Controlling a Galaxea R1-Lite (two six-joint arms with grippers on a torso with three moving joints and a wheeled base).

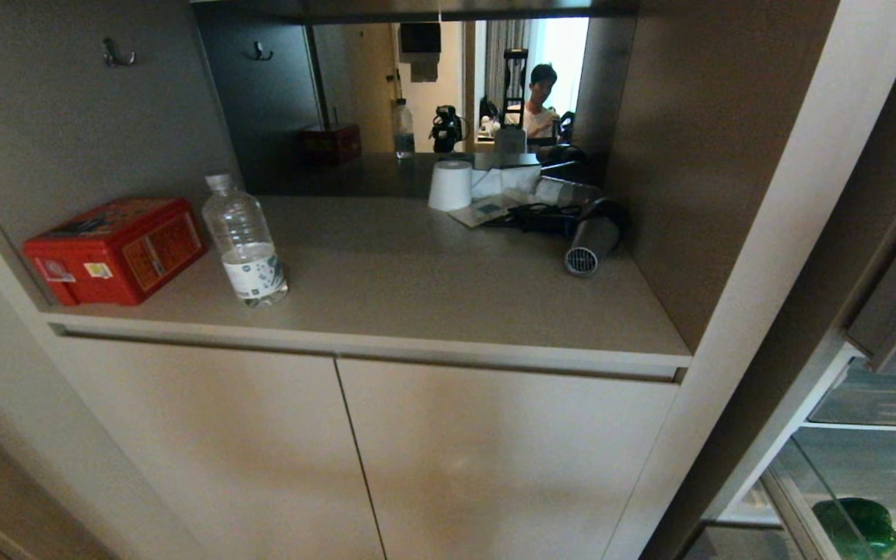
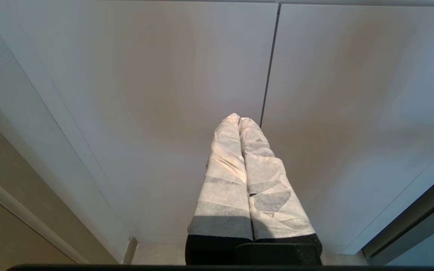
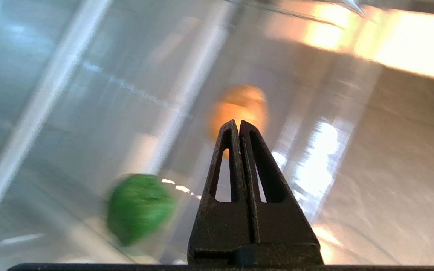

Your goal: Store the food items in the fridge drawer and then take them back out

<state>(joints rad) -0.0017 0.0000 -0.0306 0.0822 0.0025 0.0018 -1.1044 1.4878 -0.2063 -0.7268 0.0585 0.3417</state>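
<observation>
In the right wrist view my right gripper (image 3: pixel 238 123) is shut with nothing between its black fingers. It hangs above the clear fridge drawer (image 3: pixel 62 75). Beyond its tips lies the tan-brown potato (image 3: pixel 239 103), blurred, and the green bell pepper (image 3: pixel 138 207) lies off to one side of the fingers, nearer the camera. The head view catches only the pepper (image 1: pixel 860 525) behind clear plastic (image 1: pixel 813 498) at the lower right corner; neither arm shows there. My left gripper (image 2: pixel 238 118), wrapped in white, is shut and empty, pointing at the pale cabinet doors (image 2: pixel 187 75).
A counter (image 1: pixel 448 288) holds a red box (image 1: pixel 117 249), a water bottle (image 1: pixel 246 241), a white paper roll (image 1: pixel 450 185) and a grey hair dryer (image 1: pixel 592 237). A mirror behind reflects a person (image 1: pixel 539 105). A fridge shelf (image 1: pixel 880 400) shows at right.
</observation>
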